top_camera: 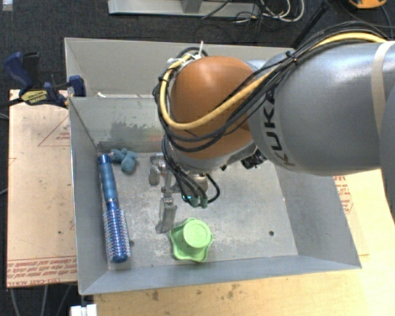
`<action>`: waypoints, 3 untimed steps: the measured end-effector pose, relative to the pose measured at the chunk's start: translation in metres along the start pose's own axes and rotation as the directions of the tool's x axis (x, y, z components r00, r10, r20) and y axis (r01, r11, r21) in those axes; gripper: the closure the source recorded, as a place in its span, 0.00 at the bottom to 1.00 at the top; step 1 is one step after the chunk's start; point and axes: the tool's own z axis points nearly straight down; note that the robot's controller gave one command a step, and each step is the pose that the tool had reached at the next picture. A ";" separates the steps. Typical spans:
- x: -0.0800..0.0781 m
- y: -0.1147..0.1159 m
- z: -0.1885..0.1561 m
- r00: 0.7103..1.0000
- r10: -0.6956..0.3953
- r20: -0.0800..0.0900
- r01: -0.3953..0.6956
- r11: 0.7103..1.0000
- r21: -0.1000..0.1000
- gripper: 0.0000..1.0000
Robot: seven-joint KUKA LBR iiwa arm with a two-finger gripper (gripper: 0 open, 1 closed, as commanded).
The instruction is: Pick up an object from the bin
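Brush (pixel 112 209) along the bin's (pixel 85 176) left wall, small toy (pixel 125 159) beside its far end, cup (pixel 191 240) near the front wall, gripper (pixel 166 221) just behind the cup, arm (pixel 329 104) entering from the right.

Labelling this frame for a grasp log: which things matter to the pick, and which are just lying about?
In play: gripper, low in the bin; green round thing, nearest to it.
Lying about: blue hairbrush along the view's left wall; small blue lump by its handle.

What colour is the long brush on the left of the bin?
The brush is blue all over, handle and bristles; the camera view shows it.
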 end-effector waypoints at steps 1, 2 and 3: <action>0.008 0.055 0.156 0.912 -0.409 0.019 0.409 0.912 0.003 0.00; 0.011 0.060 0.128 0.813 -0.583 0.010 0.583 0.813 0.003 0.00; 0.015 0.055 0.126 0.621 -0.784 0.010 0.784 0.621 0.006 0.00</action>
